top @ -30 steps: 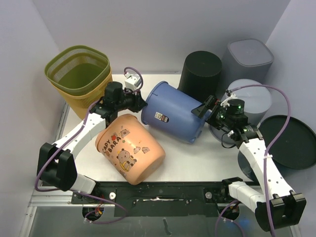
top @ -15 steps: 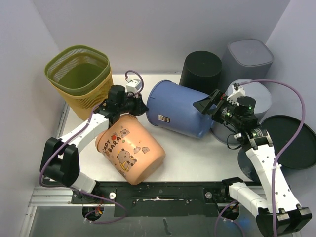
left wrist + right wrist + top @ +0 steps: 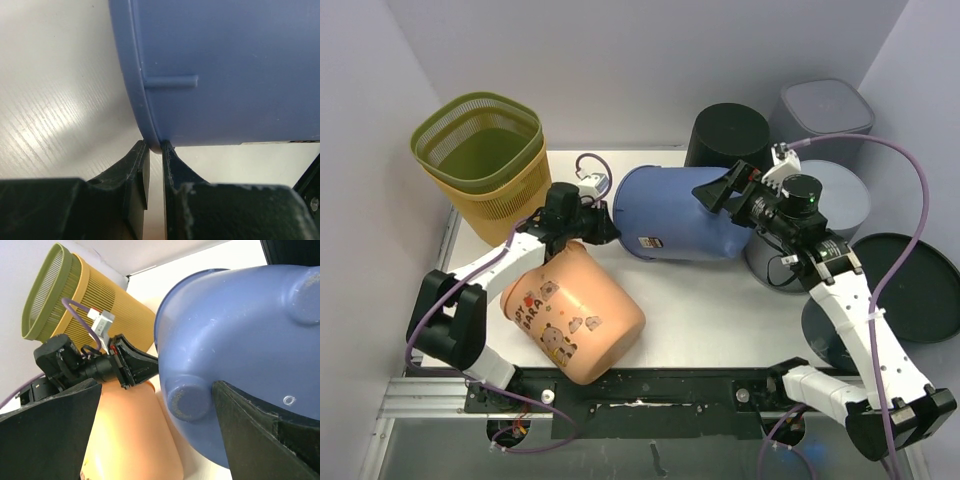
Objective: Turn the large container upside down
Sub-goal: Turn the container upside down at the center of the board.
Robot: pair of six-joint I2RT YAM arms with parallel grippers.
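Observation:
The large container is a blue bin [image 3: 680,215] lying on its side on the white table, rim to the left and base to the right. My left gripper [image 3: 605,228] is shut on the rim's lower edge; in the left wrist view the rim [image 3: 150,135] is pinched between the two fingers of the gripper [image 3: 155,147]. My right gripper [image 3: 725,195] stands open at the bin's base. In the right wrist view one wide finger [image 3: 260,435] rests against the base of the blue bin [image 3: 250,330] beside a round foot, and the other finger [image 3: 50,430] is off to the left.
An orange cartoon-printed bin [image 3: 575,310] lies on its side touching the left arm. Stacked green and yellow mesh baskets [image 3: 480,150] stand at the back left. A black bin [image 3: 725,135], grey bins [image 3: 825,115] and a black lid [image 3: 910,285] crowd the right.
The blue bin's base has swung up and away, so it lies more level. My right gripper moved up and left with it. The orange bin rolled slightly left.

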